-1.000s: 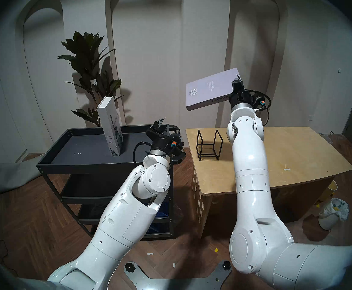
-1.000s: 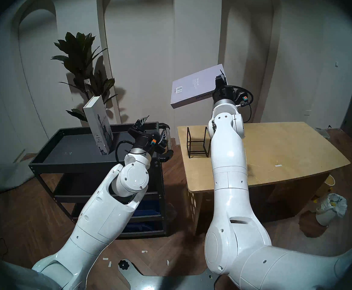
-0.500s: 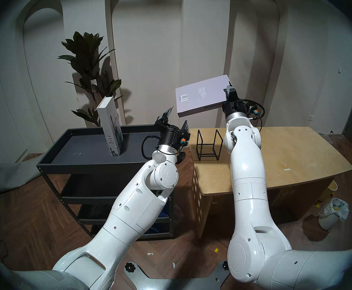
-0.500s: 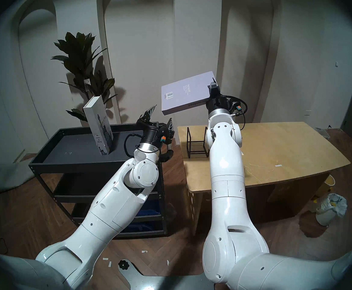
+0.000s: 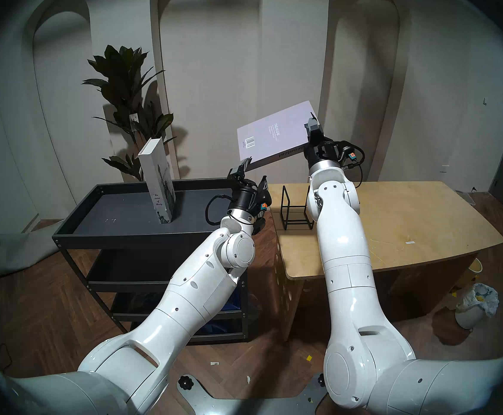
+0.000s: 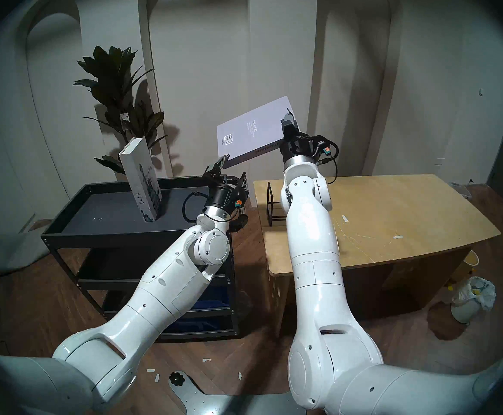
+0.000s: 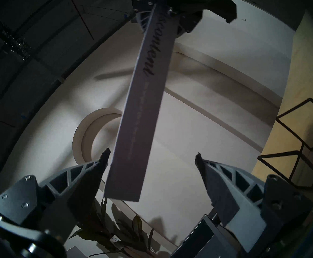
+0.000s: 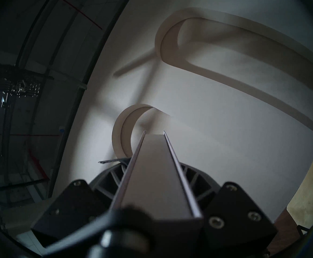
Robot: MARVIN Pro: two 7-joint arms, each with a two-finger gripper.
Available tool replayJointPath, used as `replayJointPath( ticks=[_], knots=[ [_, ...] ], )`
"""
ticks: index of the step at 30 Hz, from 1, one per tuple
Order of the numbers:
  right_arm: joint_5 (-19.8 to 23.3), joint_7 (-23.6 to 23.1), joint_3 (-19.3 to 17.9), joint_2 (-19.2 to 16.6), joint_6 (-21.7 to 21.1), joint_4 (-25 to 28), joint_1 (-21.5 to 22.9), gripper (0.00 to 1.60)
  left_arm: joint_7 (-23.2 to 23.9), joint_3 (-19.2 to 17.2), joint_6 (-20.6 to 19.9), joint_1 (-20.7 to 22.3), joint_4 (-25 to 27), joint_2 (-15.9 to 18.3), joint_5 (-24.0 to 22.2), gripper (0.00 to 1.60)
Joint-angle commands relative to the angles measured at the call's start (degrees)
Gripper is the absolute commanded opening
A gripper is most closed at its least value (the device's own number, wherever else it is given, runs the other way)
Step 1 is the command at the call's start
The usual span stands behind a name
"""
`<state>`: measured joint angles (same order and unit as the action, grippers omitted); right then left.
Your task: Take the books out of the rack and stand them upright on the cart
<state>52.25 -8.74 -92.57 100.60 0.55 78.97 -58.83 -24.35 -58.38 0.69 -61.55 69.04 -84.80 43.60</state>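
The right claw [image 5: 312, 127] pinches the grey-lavender book [image 5: 274, 134] by one short end and holds it in the air, above the gap between the cart [image 5: 124, 231] and the wooden surface [image 5: 408, 219]. The book is tilted, its barcode end hanging lower, toward the cart. Its spine faces the robot.

The left claw [image 5: 251, 173] is spread wide and points upward just under the book's low end. In the left wrist view the spine [image 7: 142, 106] runs down between the two fingers [image 7: 90, 175], nearer the one at the view's left. Whether that finger touches the book cannot be told.

The white book [image 5: 157, 180] with the Statue of Liberty drawing stands on the cart's top tray, near its middle, leaning a little. Nothing grips it.

The black wire rack [image 5: 296, 207] sits on the wooden surface near its left edge, partly hidden by the right arm. No book is in it.

A potted plant [image 5: 124, 85] stands behind the cart against the wall.
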Motion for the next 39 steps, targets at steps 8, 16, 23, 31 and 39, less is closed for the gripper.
replayJointPath(
  ticks=[8,16,23,31,39],
  knots=[
    [-8.2,1.2,6.0,2.9,9.5,4.4,-3.8,0.00,-1.7,-3.0,1.5,5.7,-1.8,-4.0,-2.5,1.60],
    [-11.2,7.0,8.5,2.7,13.3,5.6,-5.0,0.00,-0.3,-4.1,3.3,5.5,-1.0,-4.1,-5.4,1.60],
    [-12.9,9.6,8.5,3.4,14.5,4.8,-3.9,0.00,3.0,-4.6,3.0,4.2,2.2,-3.6,-8.0,1.60],
    [-13.2,11.0,9.3,4.1,14.9,3.9,-3.1,0.00,8.0,-5.9,2.1,1.9,6.2,-3.0,-11.8,1.60],
    [-11.9,11.6,9.4,4.6,14.6,2.6,-2.4,0.00,11.5,-6.6,1.0,0.7,8.0,-2.5,-14.0,1.60]
  ],
)
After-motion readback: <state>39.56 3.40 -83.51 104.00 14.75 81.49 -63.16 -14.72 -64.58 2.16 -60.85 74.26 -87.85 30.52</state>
